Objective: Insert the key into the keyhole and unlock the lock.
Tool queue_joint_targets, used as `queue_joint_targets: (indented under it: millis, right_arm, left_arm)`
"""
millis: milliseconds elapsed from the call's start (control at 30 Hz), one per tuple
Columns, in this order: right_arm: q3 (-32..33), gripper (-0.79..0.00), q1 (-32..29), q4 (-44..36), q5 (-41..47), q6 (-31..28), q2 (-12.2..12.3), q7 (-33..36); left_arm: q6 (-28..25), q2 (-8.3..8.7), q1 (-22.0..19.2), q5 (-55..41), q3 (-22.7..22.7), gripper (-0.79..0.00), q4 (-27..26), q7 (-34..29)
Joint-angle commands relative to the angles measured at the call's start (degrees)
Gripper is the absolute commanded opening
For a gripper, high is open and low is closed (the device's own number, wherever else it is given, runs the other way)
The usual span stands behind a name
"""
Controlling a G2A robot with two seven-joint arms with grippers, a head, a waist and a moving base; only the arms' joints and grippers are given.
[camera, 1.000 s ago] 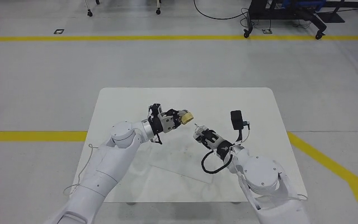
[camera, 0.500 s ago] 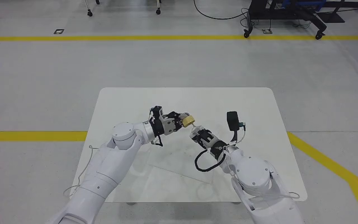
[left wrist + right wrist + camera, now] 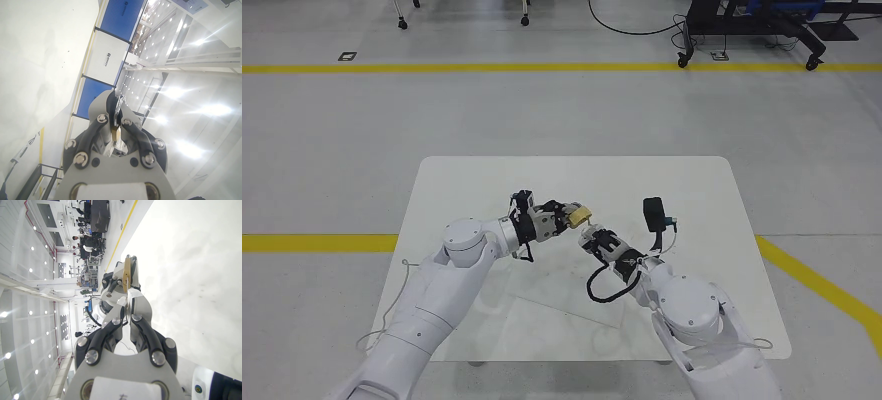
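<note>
I have the left gripper (image 3: pixel 570 214) clamped on the brass lock (image 3: pixel 579 213) near the centre of the top view, over the white table (image 3: pixel 482 180). Its own wrist view shows the shiny shackle (image 3: pixel 120 100) poking past the fingertips. The right gripper (image 3: pixel 589 237) sits just below and right of the lock, pinched tight on the silver key (image 3: pixel 129 303). The key's tip meets the lock's end face. I cannot tell whether it is in the keyhole.
</note>
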Motion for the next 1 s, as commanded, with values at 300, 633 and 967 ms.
queue_joint_targets:
  millis: [300,633,967]
  right_arm:
    - [3.5,-0.785,-0.7,-0.6,4.4,-0.8,0.6,7.5]
    - [4.8,-0.785,0.2,0.1,1.6,0.6,1.9,16.2]
    - [3.2,-0.785,2.4,1.8,1.5,2.2,1.8,15.0]
  left_arm:
    - [1.5,0.29,-1.2,0.0,-0.9,-0.785,1.8,-4.0]
    - [2.0,0.37,-2.3,2.1,0.0,-0.785,3.2,-7.0]
    - [1.9,0.37,-2.4,3.2,0.4,-0.785,3.4,-7.3]
